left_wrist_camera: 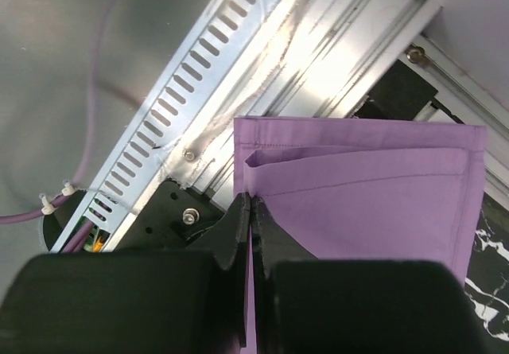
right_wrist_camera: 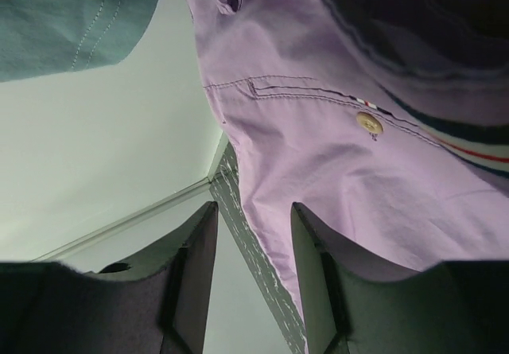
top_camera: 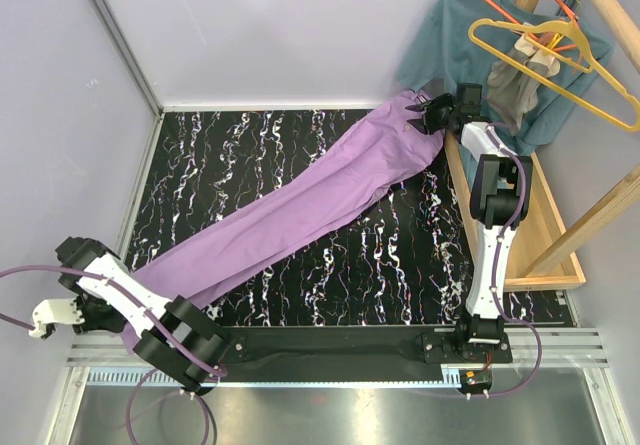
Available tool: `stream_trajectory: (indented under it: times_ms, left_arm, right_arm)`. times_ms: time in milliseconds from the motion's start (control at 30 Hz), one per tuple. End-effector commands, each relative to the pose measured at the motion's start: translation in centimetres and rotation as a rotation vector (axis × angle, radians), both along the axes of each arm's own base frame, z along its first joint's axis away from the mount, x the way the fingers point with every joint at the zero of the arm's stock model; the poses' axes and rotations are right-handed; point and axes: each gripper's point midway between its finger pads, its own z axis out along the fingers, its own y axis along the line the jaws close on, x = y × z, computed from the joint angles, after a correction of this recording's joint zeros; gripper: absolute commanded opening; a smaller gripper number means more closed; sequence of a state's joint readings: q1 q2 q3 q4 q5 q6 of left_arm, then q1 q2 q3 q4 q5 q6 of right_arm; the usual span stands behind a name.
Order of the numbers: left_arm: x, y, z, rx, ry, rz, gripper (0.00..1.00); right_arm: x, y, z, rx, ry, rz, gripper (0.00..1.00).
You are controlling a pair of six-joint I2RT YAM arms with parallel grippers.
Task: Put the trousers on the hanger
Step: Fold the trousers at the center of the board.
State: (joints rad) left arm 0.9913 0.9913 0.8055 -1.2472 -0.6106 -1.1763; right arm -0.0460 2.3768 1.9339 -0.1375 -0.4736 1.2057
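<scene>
Trousers (top_camera: 300, 205), lilac and long-legged, lie stretched slantwise over the black marbled counter (top_camera: 390, 265), leg ends at the near left and waist at the far right. The left gripper (left_wrist_camera: 250, 204) has its jaws together, clamped on the folded hem of a leg just past the counter's near rail. The right gripper (right_wrist_camera: 253, 219) sits at the waist with its jaws apart. The cloth below the striped waistband (right_wrist_camera: 469, 143) brushes one finger, but nothing looks pinched there. The yellow hanger (top_camera: 606, 110) hangs from a wooden rod (top_camera: 610, 10) at the far right, apart from the trousers and in front of a teal shirt (top_camera: 440, 35). By my reading the task is at an early stage. One end is gripped, and no part of the trousers is yet over the hanger's bar. Lifting and draping are all still to do.
</scene>
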Motion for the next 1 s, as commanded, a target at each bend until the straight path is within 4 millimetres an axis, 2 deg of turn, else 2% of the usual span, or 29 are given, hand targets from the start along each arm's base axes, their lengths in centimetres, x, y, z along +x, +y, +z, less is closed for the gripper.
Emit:
stream_trajectory:
  times_ms: [0, 167, 267, 300, 333, 433, 500, 600, 633, 667, 733, 767, 833, 867, 900, 933, 967]
  left_arm:
    - [-1.8, 0.4, 0.2, 0.057, 0.079, 0.076, 0.00]
    - [-2.0, 0.4, -1.2, 0.011, 0.117, 0.069, 0.01]
    - [-1.9, 0.8, -2.5, -0.023, 0.121, 0.068, 0.30]
    - [-1.8, 0.7, -2.9, -0.042, 0.117, 0.062, 0.46]
    - [-1.7, 0.8, -3.0, -0.050, 0.118, 0.060, 0.56]
    - [-0.3, 1.5, -3.4, -0.063, 0.079, -0.016, 0.76]
    - [1.2, 1.9, -3.1, -0.039, 0.009, -0.080, 0.82]
    - [4.2, 1.8, -2.7, -0.002, -0.045, -0.198, 0.82]
    - [6.1, 1.2, -2.8, -0.009, -0.080, -0.283, 0.81]
    - [7.9, 1.4, -2.6, 0.012, -0.117, -0.355, 0.78]
    - [11.7, 0.0, -2.8, -0.009, -0.181, -0.525, 0.63]
    - [14.1, 0.0, -2.6, 0.020, -0.234, -0.597, 0.55]
    - [17.6, -2.3, -3.1, -0.039, -0.254, -0.756, 0.49]
    - [19.3, -2.7, -2.3, -0.032, -0.265, -0.811, 0.47]
    - [20.1, -3.5, -2.3, -0.050, -0.246, -0.861, 0.43]
    - [21.0, -4.8, -2.8, -0.085, -0.208, -0.925, 0.43]
    - [21.4, -5.4, -2.7, -0.096, -0.189, -0.955, 0.43]
  right_arm:
    - [0.7, 0.2, 3.8, 0.016, -0.085, 0.010, 0.49]
    - [0.2, 0.2, 4.0, 0.010, -0.080, 0.010, 0.49]
    - [-0.1, 0.2, 3.7, 0.001, -0.070, 0.010, 0.49]
    - [-0.2, 0.1, 3.6, -0.001, -0.068, 0.008, 0.49]
    - [-0.3, 0.1, 3.7, -0.005, -0.068, 0.009, 0.49]
    - [-0.6, -0.1, 3.8, -0.031, -0.070, 0.012, 0.49]
    - [-0.8, -0.2, 4.2, -0.048, -0.076, 0.017, 0.49]
    - [-1.0, -0.3, 4.1, -0.075, -0.074, 0.025, 0.49]
    - [-1.1, -0.3, 4.0, -0.079, -0.070, 0.032, 0.49]
    - [-1.3, -0.3, 4.0, -0.098, -0.076, 0.046, 0.50]
    - [-1.9, -0.2, 3.2, -0.115, -0.044, 0.067, 0.49]
    - [-2.3, -0.2, 2.5, -0.140, -0.022, 0.094, 0.49]
    - [-2.8, 0.3, 2.2, -0.169, -0.012, 0.137, 0.49]
    - [-3.9, 0.4, 1.2, -0.215, 0.026, 0.185, 0.50]
    - [-4.4, 0.5, 0.7, -0.252, 0.049, 0.211, 0.49]
    - [-4.5, 0.9, 1.3, -0.293, 0.039, 0.241, 0.49]
    - [-5.8, 1.1, 0.1, -0.351, 0.072, 0.302, 0.49]
